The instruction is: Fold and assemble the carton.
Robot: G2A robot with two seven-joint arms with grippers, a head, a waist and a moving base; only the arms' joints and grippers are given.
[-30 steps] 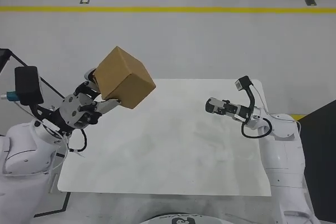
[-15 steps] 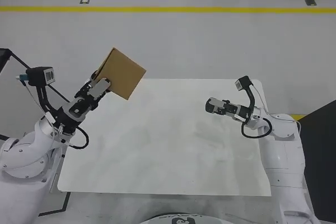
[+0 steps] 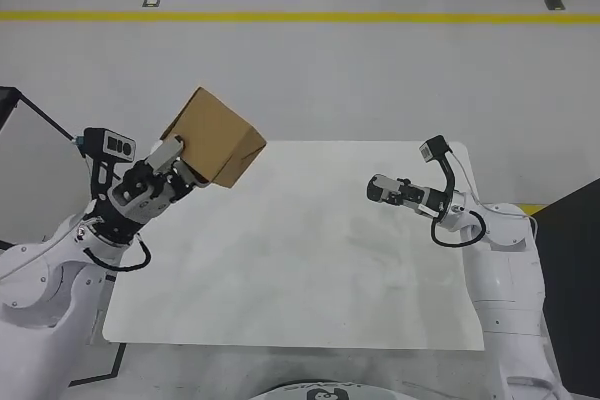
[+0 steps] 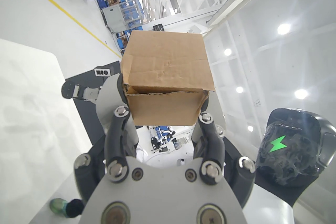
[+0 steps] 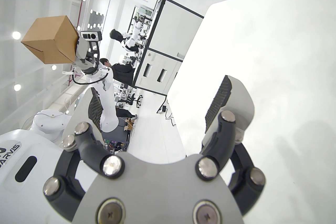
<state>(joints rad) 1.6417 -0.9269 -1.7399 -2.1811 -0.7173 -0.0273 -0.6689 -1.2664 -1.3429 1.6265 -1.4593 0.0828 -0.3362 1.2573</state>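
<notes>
My left gripper (image 4: 162,104) is closed across one end of the carton (image 4: 165,64), holding it raised near the far left corner of the table (image 3: 310,270); my right gripper (image 5: 157,104) stands wide open and empty over the table's right side, well apart. For this step I judge it best to apply even pressure without denting the walls, and lower the carton level so its flaps do not spring open

Between my arms the bench (image 3: 300,260) gives wide room for passing. The carton (image 3: 215,137), held between my left fingers (image 4: 109,96) above the far left corner, stands in the way there.
</notes>
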